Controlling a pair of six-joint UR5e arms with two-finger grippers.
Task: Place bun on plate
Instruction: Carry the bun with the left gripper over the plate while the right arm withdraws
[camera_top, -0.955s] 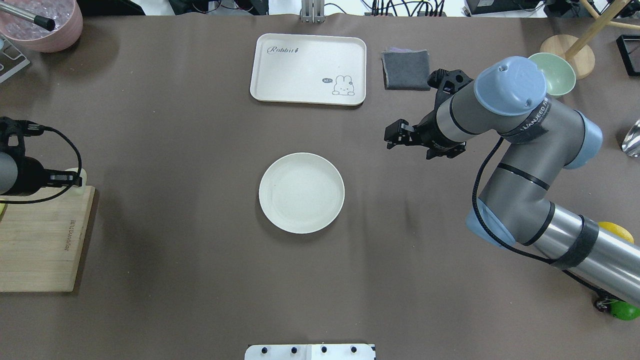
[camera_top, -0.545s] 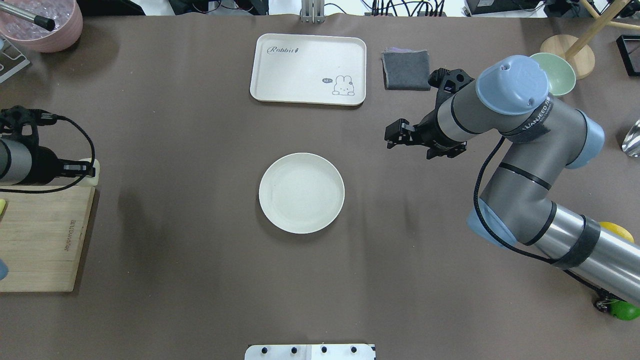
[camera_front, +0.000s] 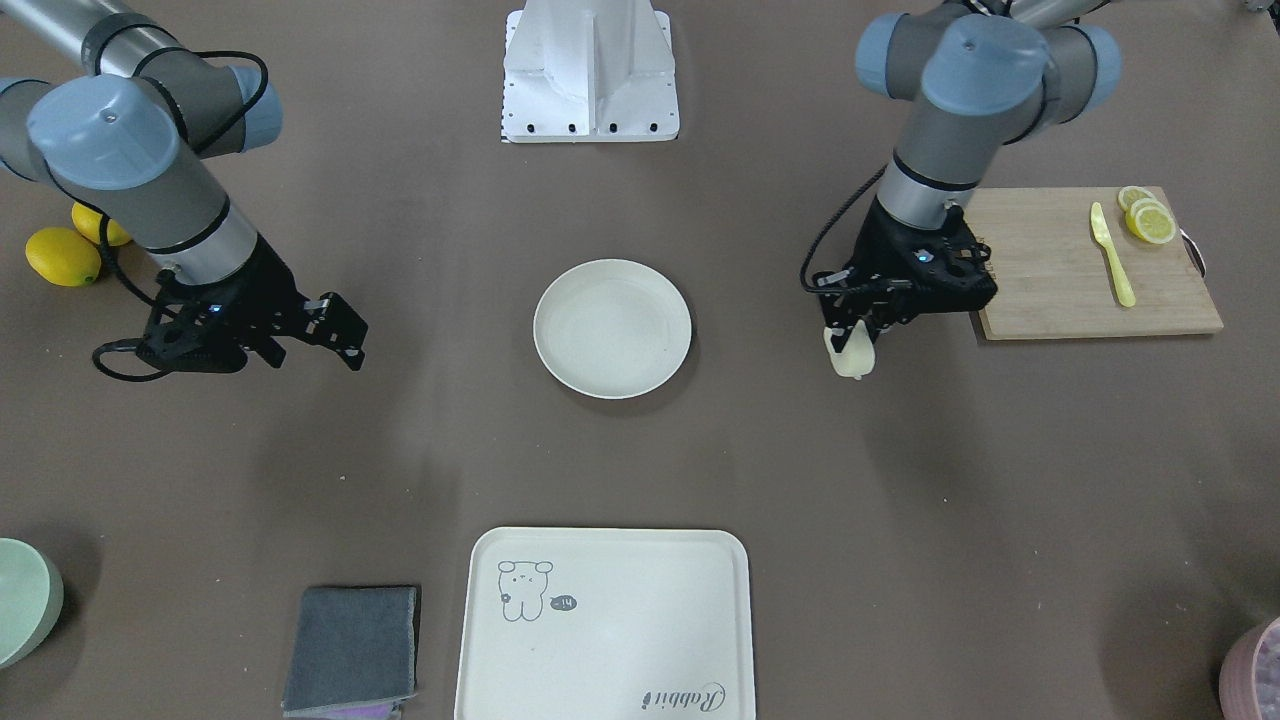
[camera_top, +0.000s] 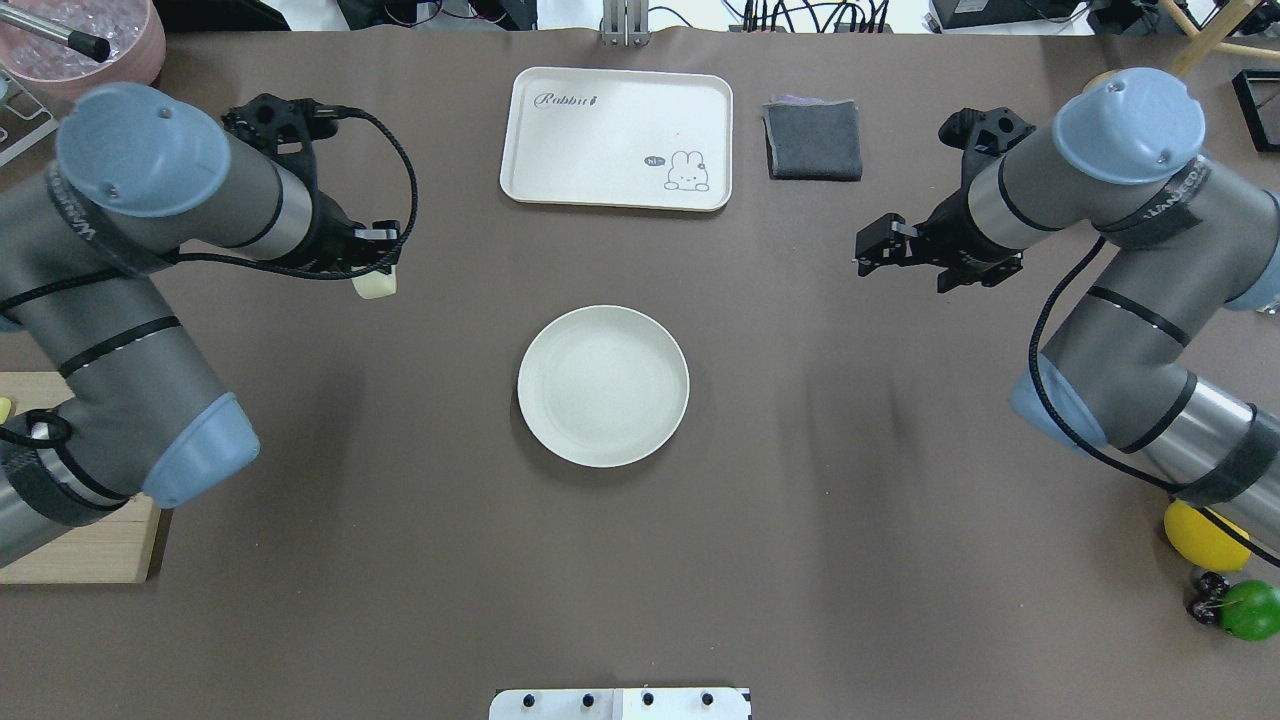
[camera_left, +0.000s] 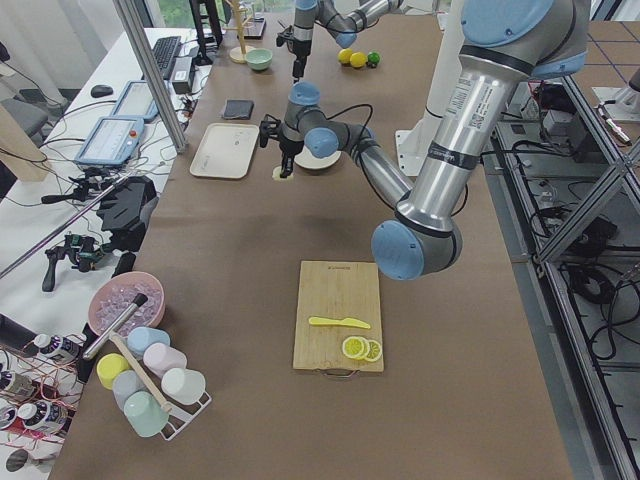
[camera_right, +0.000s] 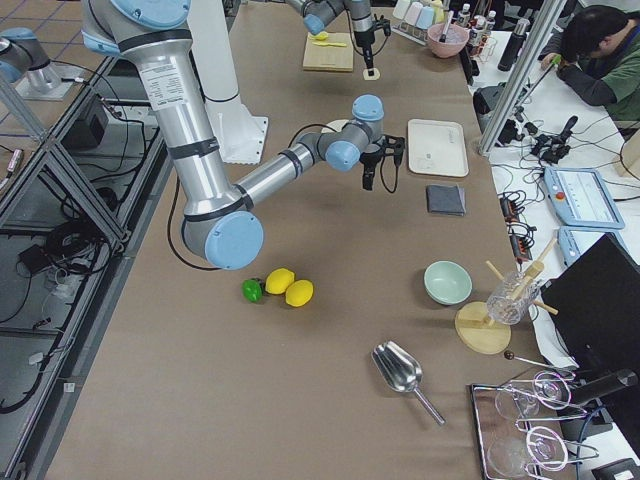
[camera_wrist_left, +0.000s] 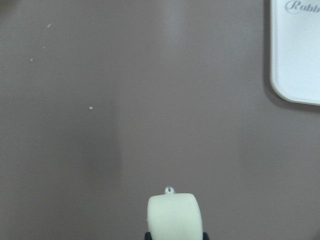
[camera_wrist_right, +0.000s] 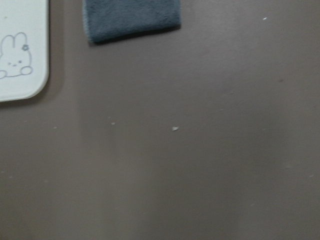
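The left fingers (camera_top: 380, 240) pinch the bun (camera_top: 375, 285) from above, holding it off the desk (camera_top: 300, 600), up and left of the plate (camera_top: 603, 455) in the overhead frame and ready to carry across. The right fingers (camera_top: 868, 242), seemingly spread and empty, move away toward frame right.

At the bench (camera_top: 400, 560) stand two robot arms (camera_top: 1120, 190), and with them one bun (camera_front: 851, 358), one plate (camera_top: 603, 385), one tray (camera_top: 600, 135), one grey cloth (camera_top: 812, 142), one green bowl (camera_right: 447, 282), one pink bowl (camera_top: 145, 65), one wooden board (camera_front: 1050, 260), one yellow knife (camera_front: 1110, 255), two lemons (camera_right: 281, 280), one lime (camera_right: 252, 290) and one metal scoop (camera_right: 397, 368).
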